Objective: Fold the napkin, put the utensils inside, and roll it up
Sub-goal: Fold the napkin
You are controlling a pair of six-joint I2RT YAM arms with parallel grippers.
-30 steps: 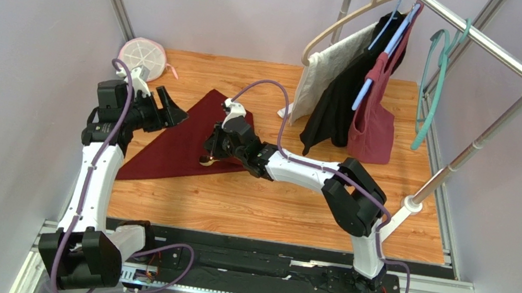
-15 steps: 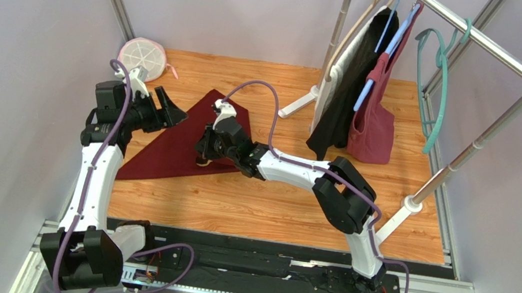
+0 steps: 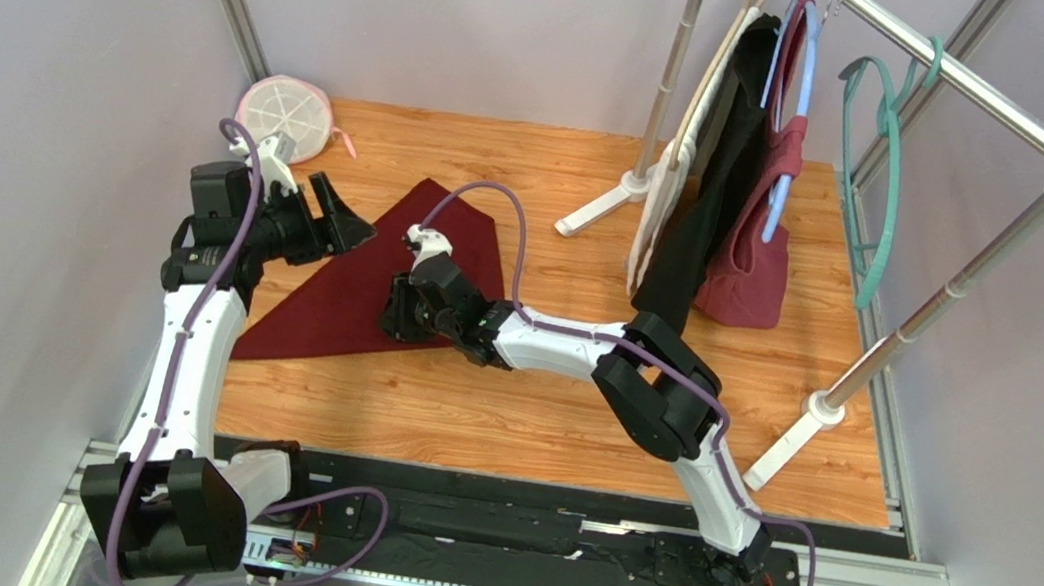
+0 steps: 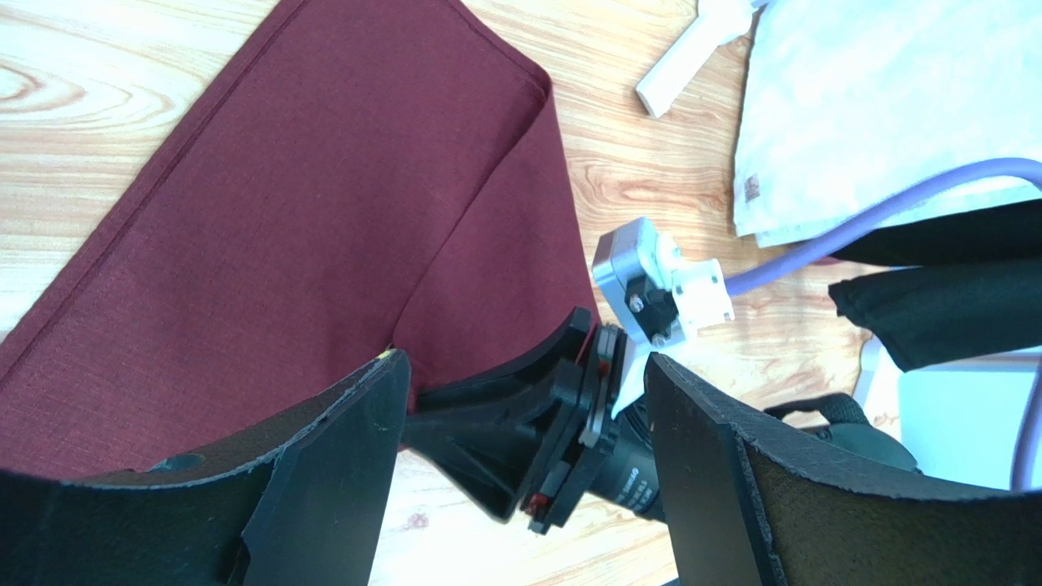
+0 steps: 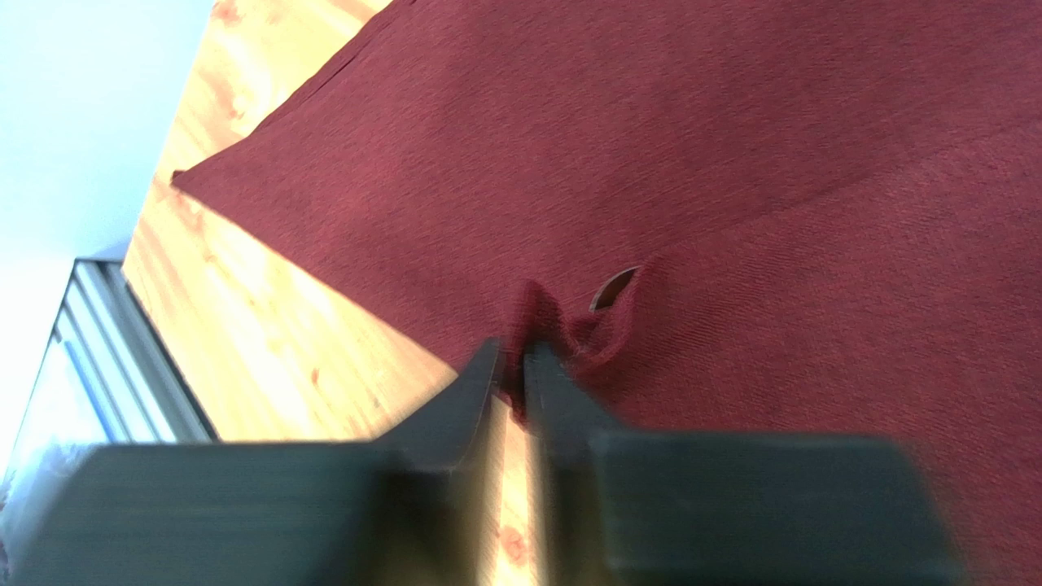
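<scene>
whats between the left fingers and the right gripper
Only a stretch of the folded maroon napkin lies between the left gripper and the right gripper; the top external view shows this.

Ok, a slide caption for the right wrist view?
Right end effector pinching a pucker of the napkin on the table, a utensil peeking from the fold.

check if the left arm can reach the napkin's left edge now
Probably yes: the left gripper hangs open over that side of the napkin, nothing between; the right gripper pinches its near edge, out of the way.
</scene>
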